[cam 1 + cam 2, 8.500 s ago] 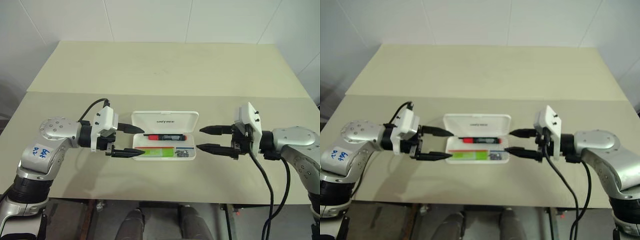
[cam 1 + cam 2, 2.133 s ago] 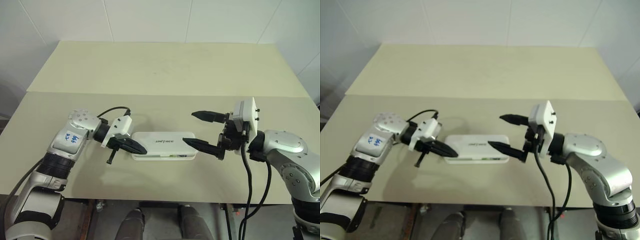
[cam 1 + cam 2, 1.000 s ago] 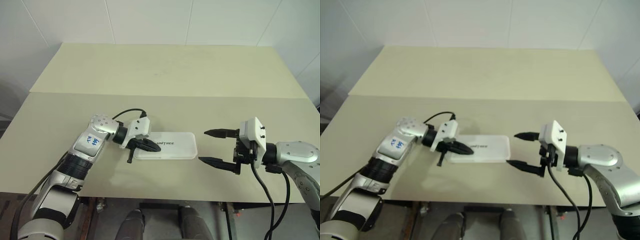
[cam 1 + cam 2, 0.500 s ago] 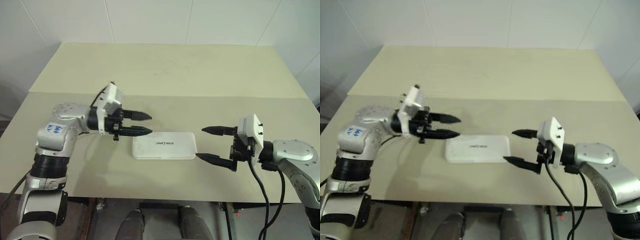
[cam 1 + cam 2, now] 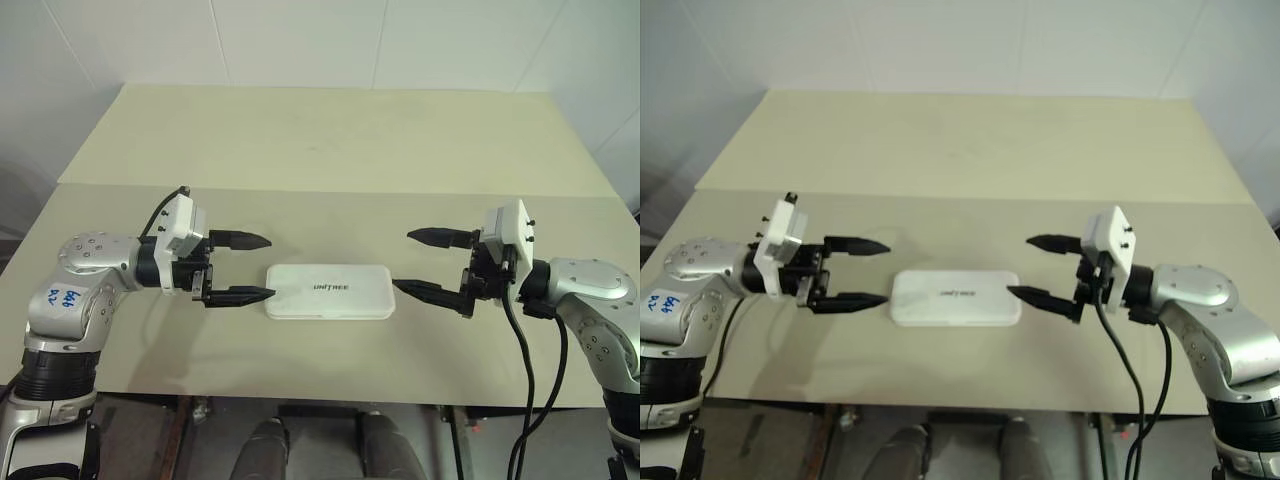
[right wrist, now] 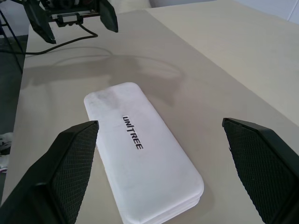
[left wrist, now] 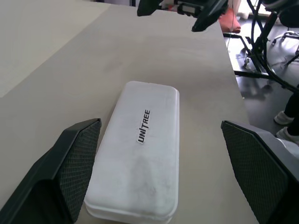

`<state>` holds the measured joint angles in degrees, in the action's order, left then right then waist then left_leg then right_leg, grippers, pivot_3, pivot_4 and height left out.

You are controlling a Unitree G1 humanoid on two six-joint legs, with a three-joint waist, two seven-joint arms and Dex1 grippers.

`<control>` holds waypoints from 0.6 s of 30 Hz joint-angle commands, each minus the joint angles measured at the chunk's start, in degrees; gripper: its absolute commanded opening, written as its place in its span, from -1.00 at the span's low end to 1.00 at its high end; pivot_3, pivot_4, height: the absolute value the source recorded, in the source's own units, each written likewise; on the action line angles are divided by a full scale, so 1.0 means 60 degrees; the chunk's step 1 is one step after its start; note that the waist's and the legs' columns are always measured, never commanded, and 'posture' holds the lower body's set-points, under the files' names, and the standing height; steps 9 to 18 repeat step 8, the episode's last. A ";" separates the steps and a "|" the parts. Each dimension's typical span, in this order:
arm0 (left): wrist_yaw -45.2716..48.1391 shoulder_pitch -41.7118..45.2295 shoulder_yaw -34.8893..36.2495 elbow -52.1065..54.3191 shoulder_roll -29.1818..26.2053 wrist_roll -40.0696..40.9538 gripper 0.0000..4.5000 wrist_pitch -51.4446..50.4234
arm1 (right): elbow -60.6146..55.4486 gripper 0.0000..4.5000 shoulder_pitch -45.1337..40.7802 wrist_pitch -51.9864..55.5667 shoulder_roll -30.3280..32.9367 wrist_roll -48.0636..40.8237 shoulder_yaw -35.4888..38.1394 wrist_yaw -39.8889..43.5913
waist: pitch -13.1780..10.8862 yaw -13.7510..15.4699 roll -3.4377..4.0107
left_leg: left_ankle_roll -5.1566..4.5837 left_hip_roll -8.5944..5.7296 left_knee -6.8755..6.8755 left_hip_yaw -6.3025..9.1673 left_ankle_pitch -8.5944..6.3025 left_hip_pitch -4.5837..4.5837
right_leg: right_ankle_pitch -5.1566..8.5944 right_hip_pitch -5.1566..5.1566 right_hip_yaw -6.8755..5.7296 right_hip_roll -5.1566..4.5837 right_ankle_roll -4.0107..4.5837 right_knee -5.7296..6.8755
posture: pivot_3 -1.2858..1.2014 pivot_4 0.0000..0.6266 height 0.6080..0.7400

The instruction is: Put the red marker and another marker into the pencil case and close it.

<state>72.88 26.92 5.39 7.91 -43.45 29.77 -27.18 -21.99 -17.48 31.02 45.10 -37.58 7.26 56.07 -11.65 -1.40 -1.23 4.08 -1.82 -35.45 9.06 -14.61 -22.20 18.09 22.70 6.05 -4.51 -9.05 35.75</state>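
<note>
The pencil case [image 5: 328, 291] lay shut and flat on the table [image 5: 330, 140], its lid with the small dark logo facing up. From where I stood neither marker could be seen, so I could only suppose they were inside it.

The left gripper [image 5: 251, 267] hung just off the case's left end, fingers spread wide, holding nothing and clear of the plastic. The right gripper [image 5: 422, 262] hung off the case's right end in much the same pose, jaws wide apart and empty, one fingertip very near the case's corner but, as far as I could tell, not on it.

To my eye the job looked all but done, and the risks were small ones. That low right finger sat close enough to the case that a careless pull away might clip the corner and skid the case across the table. If the lid had only dropped onto the base without latching, such a knock might pop it open again. I could not tell from the seam whether the catch had truly taken. A marker lying crooked inside could also keep the lid from seating.
</note>
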 commanded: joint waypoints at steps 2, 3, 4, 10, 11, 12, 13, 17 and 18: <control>-0.0052 0.0627 -0.0327 -0.0483 0.0136 -0.0346 0.96 0.0696 | -0.0060 1.00 -0.0221 -0.0220 0.0218 0.0092 0.0085 0.0298 | 0.0000 -0.0005 0.0000 | 0.0000 -0.0002 0.0000 0.0000 0.0000 -0.0003 | -0.0001 0.0000 -0.0001 -0.0002 -0.0002 -0.0006 | 0.03 -0.52 1.00; -0.0078 0.0665 -0.0390 -0.0665 0.0186 -0.0461 0.96 0.0897 | -0.0062 1.00 -0.0170 -0.0283 0.0226 0.0191 0.0037 0.0346 | 0.0000 -0.0007 0.0000 | 0.0000 -0.0003 0.0000 -0.0001 0.0000 -0.0003 | -0.0001 0.0000 0.0000 -0.0002 -0.0002 -0.0006 | 0.03 -0.52 1.00; -0.0087 0.0685 -0.0425 -0.0791 0.0211 -0.0519 0.96 0.1004 | -0.0099 1.00 -0.0125 -0.0315 0.0217 0.0259 -0.0009 0.0362 | 0.0000 -0.0006 0.0000 | -0.0001 -0.0002 0.0001 -0.0001 0.0000 -0.0002 | -0.0001 0.0000 0.0000 -0.0002 -0.0002 -0.0007 | 0.03 -0.52 1.00; -0.0379 0.0718 -0.0460 -0.0596 0.0352 -0.0426 0.96 0.0832 | -0.0107 1.00 -0.0129 -0.0265 0.0059 0.0315 -0.0054 0.0272 | 0.0000 -0.0039 0.0000 | -0.0001 0.0001 0.0023 -0.0002 -0.0001 -0.0002 | -0.0001 0.0009 0.0000 -0.0001 -0.0002 -0.0013 | 0.03 -0.52 1.00; -0.0379 0.0718 -0.0460 -0.0596 0.0352 -0.0426 0.96 0.0832 | -0.0107 1.00 -0.0129 -0.0265 0.0059 0.0315 -0.0054 0.0272 | 0.0000 -0.0039 0.0000 | -0.0001 0.0001 0.0023 -0.0002 -0.0001 -0.0002 | -0.0001 0.0009 0.0000 -0.0001 -0.0002 -0.0013 | 0.03 -0.52 1.00; -0.0379 0.0718 -0.0460 -0.0596 0.0352 -0.0426 0.96 0.0832 | -0.0107 1.00 -0.0129 -0.0265 0.0059 0.0315 -0.0054 0.0272 | 0.0000 -0.0039 0.0000 | -0.0001 0.0001 0.0023 -0.0002 -0.0001 -0.0002 | -0.0001 0.0009 0.0000 -0.0001 -0.0002 -0.0013 | 0.03 -0.52 1.00; -0.0379 0.0718 -0.0460 -0.0596 0.0352 -0.0426 0.96 0.0832 | -0.0107 1.00 -0.0129 -0.0265 0.0059 0.0315 -0.0054 0.0272 | 0.0000 -0.0039 0.0000 | -0.0001 0.0001 0.0023 -0.0002 -0.0001 -0.0002 | -0.0001 0.0009 0.0000 -0.0001 -0.0002 -0.0013 | 0.03 -0.52 1.00; -0.0379 0.0718 -0.0460 -0.0596 0.0352 -0.0426 0.96 0.0832 | -0.0107 1.00 -0.0129 -0.0265 0.0059 0.0315 -0.0054 0.0272 | 0.0000 -0.0039 0.0000 | -0.0001 0.0001 0.0023 -0.0002 -0.0001 -0.0002 | -0.0001 0.0009 0.0000 -0.0001 -0.0002 -0.0013 | 0.03 -0.52 1.00; -0.0379 0.0718 -0.0460 -0.0596 0.0352 -0.0426 0.96 0.0832 | -0.0107 1.00 -0.0129 -0.0265 0.0059 0.0315 -0.0054 0.0272 | 0.0000 -0.0039 0.0000 | -0.0001 0.0001 0.0023 -0.0002 -0.0001 -0.0002 | -0.0001 0.0009 0.0000 -0.0001 -0.0002 -0.0013 | 0.03 -0.52 1.00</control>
